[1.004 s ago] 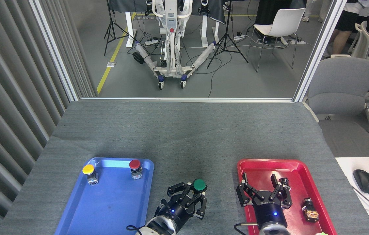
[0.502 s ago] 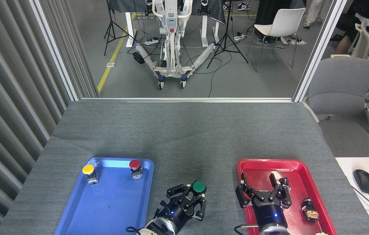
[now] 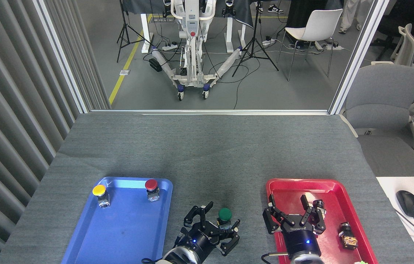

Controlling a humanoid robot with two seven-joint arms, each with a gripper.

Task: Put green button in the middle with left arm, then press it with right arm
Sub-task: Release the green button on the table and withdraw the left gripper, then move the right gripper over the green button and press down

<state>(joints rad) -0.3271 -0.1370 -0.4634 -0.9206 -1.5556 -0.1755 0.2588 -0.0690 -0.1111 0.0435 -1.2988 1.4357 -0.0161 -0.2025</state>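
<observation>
Green button, head view: dark-green cap upright on its small boxy base, standing on the grey cloth of the middle, between the spread fingers of the left pincer. Change noted: half a second ago the fingers closed on the cap; now they stand wide, so the button appears released and the placing step looks done, the pressing still to come. Right pincer: fingers wide, holding nothing, hovering over the red tray, to the right of the button. Room: blue tray rim lies left of the left pincer, red tray rim close on the right, leaving a modest strip; open cloth stretches well beyond both pincers.
</observation>
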